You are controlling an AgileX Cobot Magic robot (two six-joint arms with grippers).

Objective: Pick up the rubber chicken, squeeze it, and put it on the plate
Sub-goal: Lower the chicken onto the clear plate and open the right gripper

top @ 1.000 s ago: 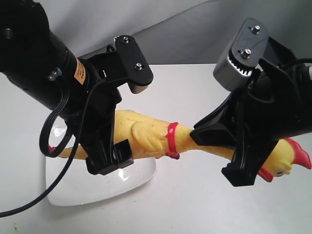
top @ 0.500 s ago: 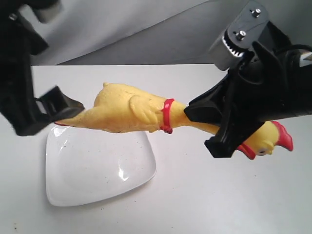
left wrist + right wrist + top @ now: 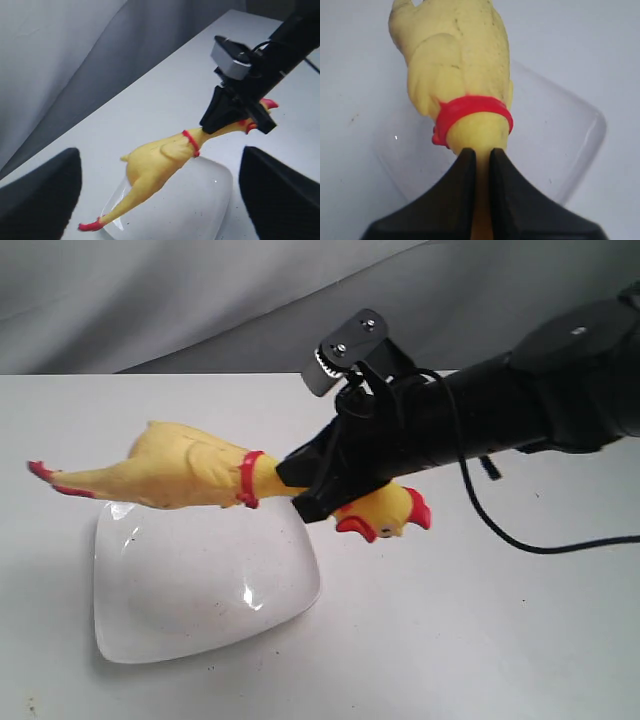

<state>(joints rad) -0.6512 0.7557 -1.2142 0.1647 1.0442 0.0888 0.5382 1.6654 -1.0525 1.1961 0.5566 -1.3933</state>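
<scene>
Our right fingers (image 3: 462,185) pinch the chicken (image 3: 185,475) by the neck over the bare lower-left plate (image 3: 200,620); only the left wrist view shows our left fingers (image 3: 40,195), spread wide.

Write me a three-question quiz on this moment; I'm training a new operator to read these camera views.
1. Which gripper holds the rubber chicken over the plate?
2. True or false: the left gripper is open and empty.
3. Where is the chicken gripped? A: the feet. B: the neck, between red band and head. C: the wing.
Key: 1 the right gripper; 2 true; 3 B.
</scene>
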